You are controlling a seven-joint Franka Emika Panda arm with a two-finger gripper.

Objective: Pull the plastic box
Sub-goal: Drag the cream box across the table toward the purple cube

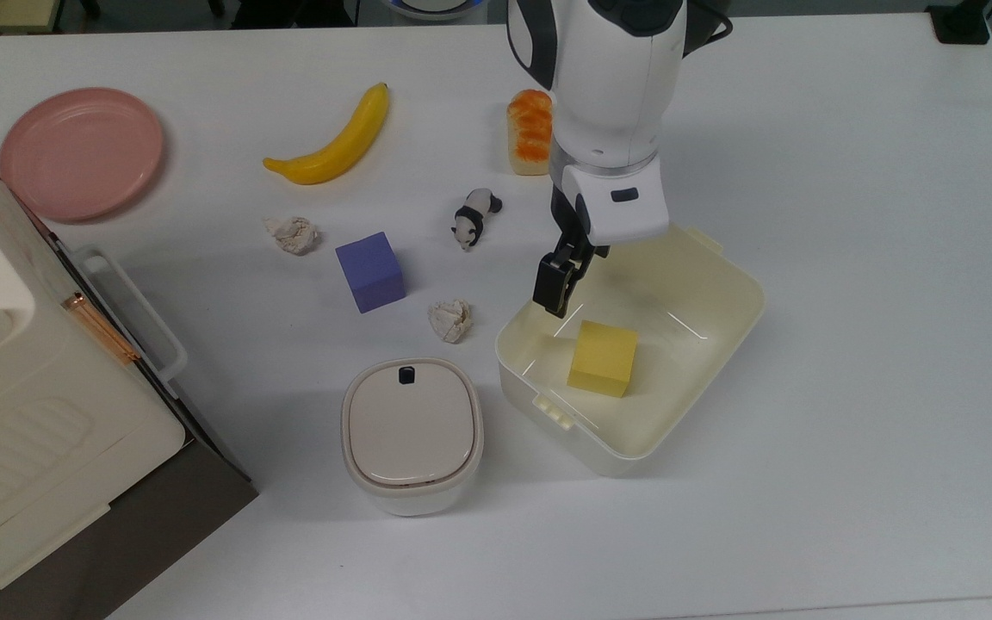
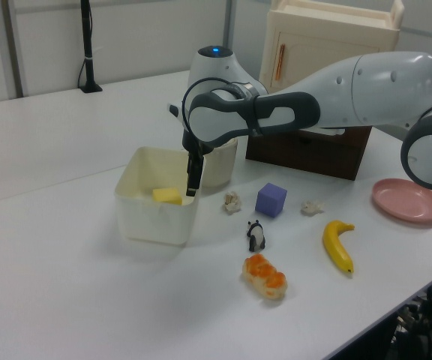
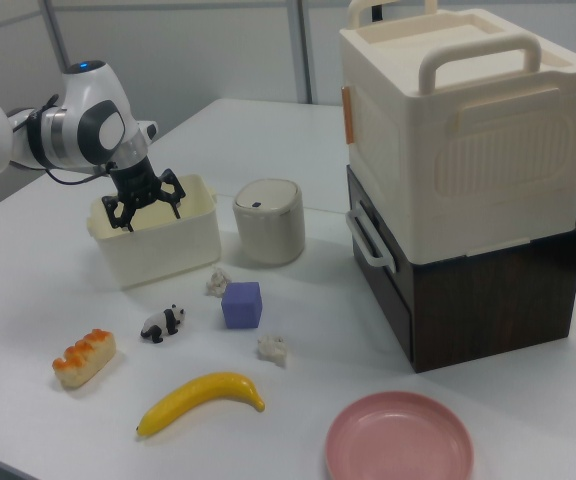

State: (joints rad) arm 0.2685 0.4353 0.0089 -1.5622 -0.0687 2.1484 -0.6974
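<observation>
1. Gripper [image 3: 140, 210] spread wide, both fingers along the rim of the box [image 1: 720, 284] on the side nearest the panda toy [image 1: 474, 218].
2. Box resting beside the lidded container [image 1: 412, 435], yellow block [image 1: 604, 358] inside.
3. Wall not yet clamped; pull judged not begun.

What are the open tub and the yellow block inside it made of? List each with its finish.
Plastic box: looks like smooth, semi-glossy cream plastic; thin moulded walls, rounded corners and bright glints on its floor suggest this.
Yellow block: looks matte with no glints and slightly soft edges, so possibly foam or painted wood; the look leaves it open.
</observation>
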